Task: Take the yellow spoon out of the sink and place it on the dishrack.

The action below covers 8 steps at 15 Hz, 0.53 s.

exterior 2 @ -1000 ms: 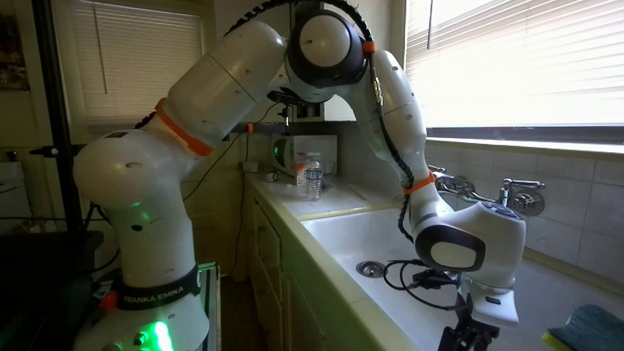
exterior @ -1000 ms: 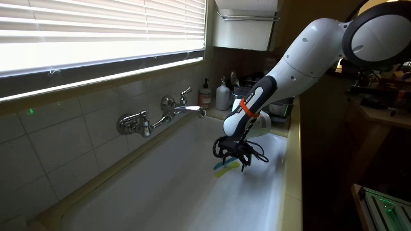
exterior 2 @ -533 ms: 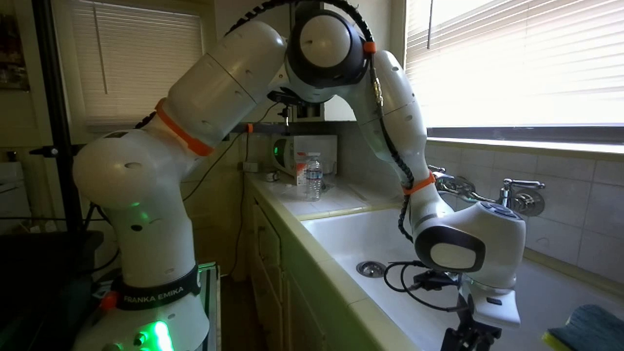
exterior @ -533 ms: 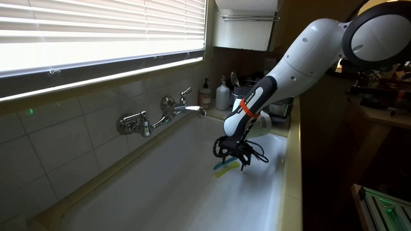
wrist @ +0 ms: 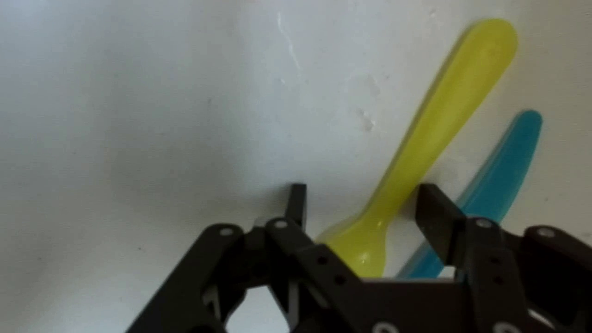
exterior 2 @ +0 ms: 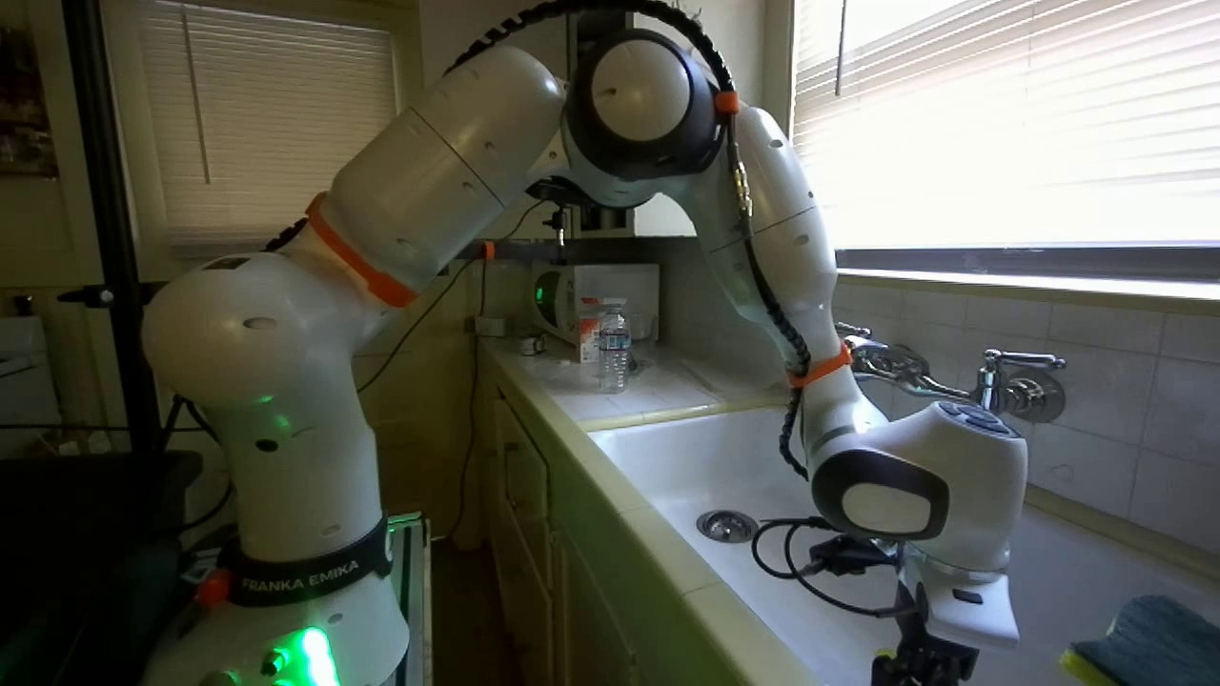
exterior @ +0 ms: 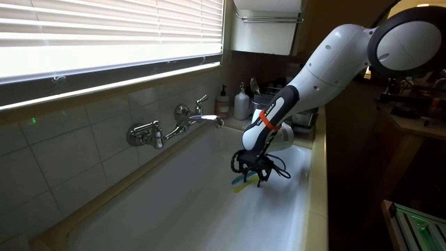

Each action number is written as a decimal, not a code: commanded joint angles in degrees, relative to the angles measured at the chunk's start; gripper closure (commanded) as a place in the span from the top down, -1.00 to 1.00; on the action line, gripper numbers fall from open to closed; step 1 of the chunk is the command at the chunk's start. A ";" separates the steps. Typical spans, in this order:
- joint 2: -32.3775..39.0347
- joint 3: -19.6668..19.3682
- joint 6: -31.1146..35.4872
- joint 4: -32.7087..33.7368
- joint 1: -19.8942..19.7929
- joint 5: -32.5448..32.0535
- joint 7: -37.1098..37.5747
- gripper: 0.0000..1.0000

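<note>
The yellow spoon (wrist: 428,125) lies flat on the floor of the white sink (exterior: 156,216). It also shows in an exterior view (exterior: 239,188). My gripper (wrist: 362,196) is open, with its fingertips low over the basin on both sides of the spoon's neck. The right finger in the wrist view is close to the spoon's edge; the left finger stands clear of it. The bowl's end is hidden under the gripper body. The gripper also shows in an exterior view (exterior: 251,183). The dark dishrack (exterior: 302,119) stands behind the sink's far end, partly hidden by the arm.
A blue utensil (wrist: 502,173) lies beside the spoon, partly under the right finger. The chrome tap (exterior: 205,118) reaches over the sink. Soap bottles (exterior: 241,104) stand near the rack. A blue-grey sponge or cloth (exterior 2: 1158,638) is at the sink's near end in an exterior view.
My gripper has lowered slightly toward the spoon and its fingers have come closer together, now on both sides of it. The spoon and blue utensil have not visibly moved.
</note>
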 commanded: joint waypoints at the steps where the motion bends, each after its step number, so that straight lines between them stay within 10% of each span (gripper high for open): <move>1: 1.87 0.39 1.50 1.38 -0.44 0.41 -0.75 -0.36; 5: 1.61 0.71 0.77 1.55 -0.82 0.45 -1.28 -0.98; 8: 1.21 0.89 0.50 1.24 -0.99 0.57 -1.68 -0.92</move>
